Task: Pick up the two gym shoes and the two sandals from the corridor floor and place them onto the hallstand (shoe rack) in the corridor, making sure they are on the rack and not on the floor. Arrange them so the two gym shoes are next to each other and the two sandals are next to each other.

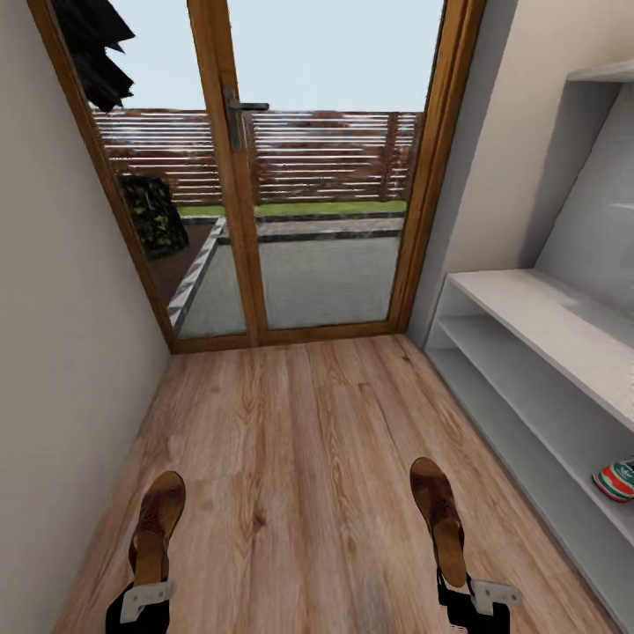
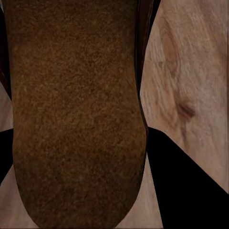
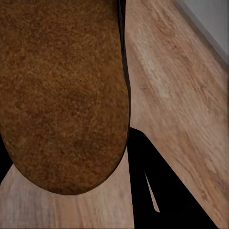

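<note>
Light wood-plank corridor floor (image 1: 291, 440) runs to a glass door. Each tool pinches a brown leather sandal, left (image 1: 157, 519) and right (image 1: 438, 515), toes forward (my tools sit about level); the white two-shelf hallstand (image 1: 528, 308) lies rightward.

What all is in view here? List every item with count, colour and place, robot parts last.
Sandals: two, brown; one held in the left gripper, one held in the right gripper, both above the floor.
Gym shoe: one in view, white with green and red, on the hallstand's lower shelf at the right edge.
Hallstand: one, white-grey, along the right wall.
Corridor floor: light brown wood planks.
Glass door: one, wooden frame, straight ahead.
Left gripper, shut on a sandal.
Right gripper, shut on a sandal.
</note>
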